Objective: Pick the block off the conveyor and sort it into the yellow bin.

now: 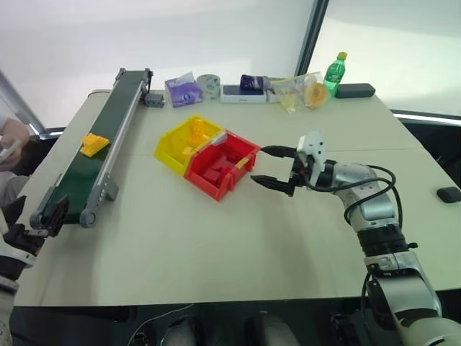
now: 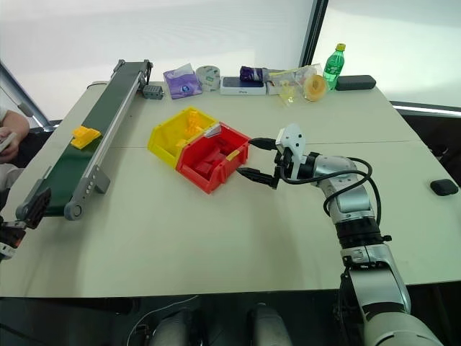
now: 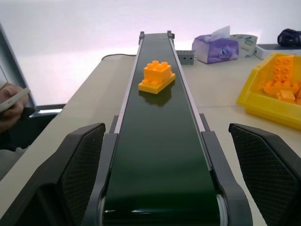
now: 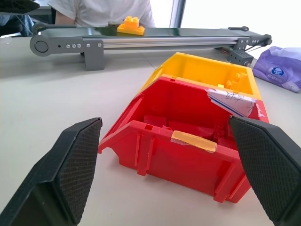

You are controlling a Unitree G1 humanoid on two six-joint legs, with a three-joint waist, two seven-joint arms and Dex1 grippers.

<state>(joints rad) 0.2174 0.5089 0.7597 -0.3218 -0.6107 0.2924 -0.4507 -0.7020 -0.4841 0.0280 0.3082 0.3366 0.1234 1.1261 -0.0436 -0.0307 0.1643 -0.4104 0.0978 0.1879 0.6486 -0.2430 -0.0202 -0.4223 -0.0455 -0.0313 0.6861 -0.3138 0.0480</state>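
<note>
The yellow-orange stepped block (image 1: 94, 143) lies on the dark green belt of the conveyor (image 1: 78, 171), about halfway along it. My left gripper (image 1: 39, 225) is open at the conveyor's near end, a finger on each side of the end roller and apart from the block (image 3: 157, 77) farther up the belt. The yellow bin (image 1: 167, 151) stands mid-table with several yellow pieces inside, pressed against a red bin (image 1: 220, 169). My right gripper (image 1: 259, 166) hangs open and empty just right of the red bin, facing its side wall.
A person's hand (image 1: 11, 140) holding something white is at the left table edge beside the conveyor. Along the back edge sit a purple tissue pack (image 1: 183, 90), a tape roll (image 1: 209, 85), a green bottle (image 1: 334, 72) and a black case (image 1: 355, 90). A small black object (image 1: 448, 193) lies far right.
</note>
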